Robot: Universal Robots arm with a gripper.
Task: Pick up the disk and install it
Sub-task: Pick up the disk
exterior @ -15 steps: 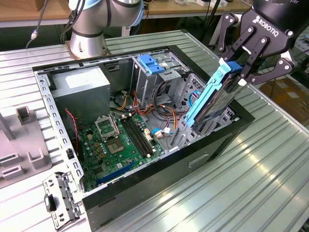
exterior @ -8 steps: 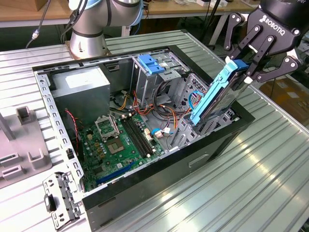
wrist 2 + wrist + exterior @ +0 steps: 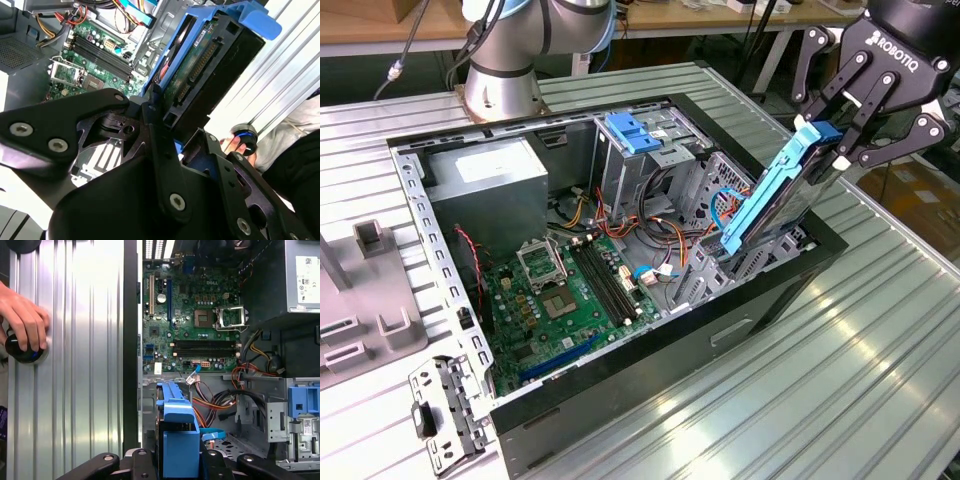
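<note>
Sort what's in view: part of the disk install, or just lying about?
Job: disk, clamped in the claw, tilted over the open computer case.
Lying about: power supply, motherboard, loose metal bracket, a person's hand on a black knob.

A ribbed, silver aluminium bench (image 3: 840, 380) spans the scene, its long grooved slats catching pale streaks of reflected light. Beyond its far edge in the exterior view stand light wooden tables (image 3: 360, 30) on white metal legs (image 3: 778, 45), dim shadow beneath them.
</note>
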